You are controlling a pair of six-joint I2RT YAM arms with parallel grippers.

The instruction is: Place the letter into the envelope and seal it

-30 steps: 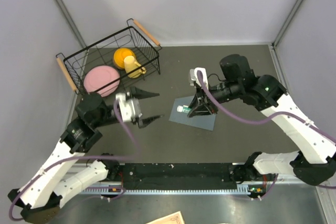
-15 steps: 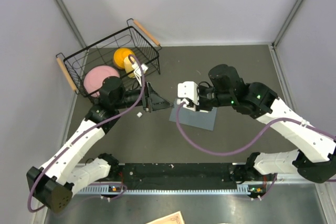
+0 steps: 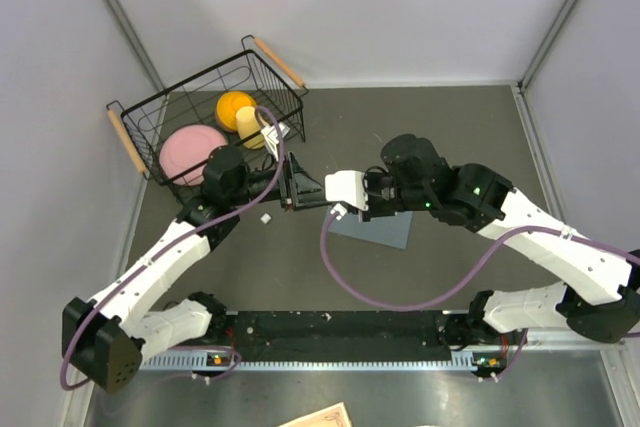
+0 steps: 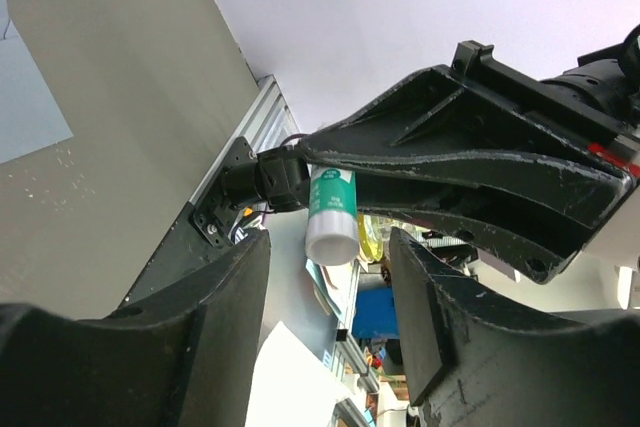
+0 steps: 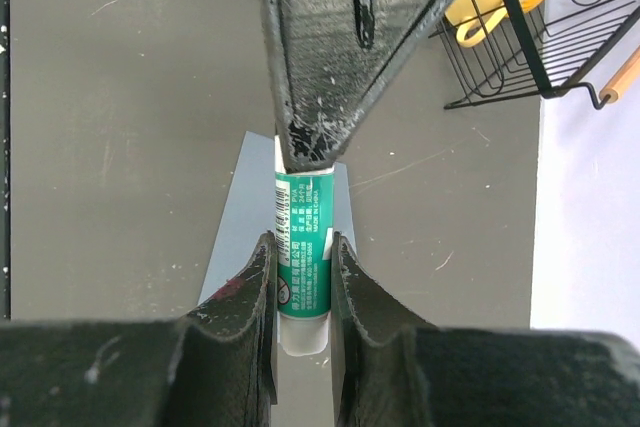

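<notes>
Right wrist: with right jaws clenched on glue stick (image 5: pixel 303 247) above the envelope (image 5: pixel 248 207) lying flat on the tabletop (image 5: pixel 120 97), seat left jaws, hold unclear, squarely on its free end; pull straight.

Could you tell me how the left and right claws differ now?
The right claw is shut; the left claw is open. The right claw grips the glue stick by its green body; the left claw's fingers flank its white end. Both are black, near the envelope.

Envelope (image 3: pixel 386 231) part under right tool (image 3: pixel 340 210); letter (image 3: pixel 322 417) off btm edge; glue stick (image 5: pixel 303 247) top behind left tool (image 4: pixel 325 252).
</notes>
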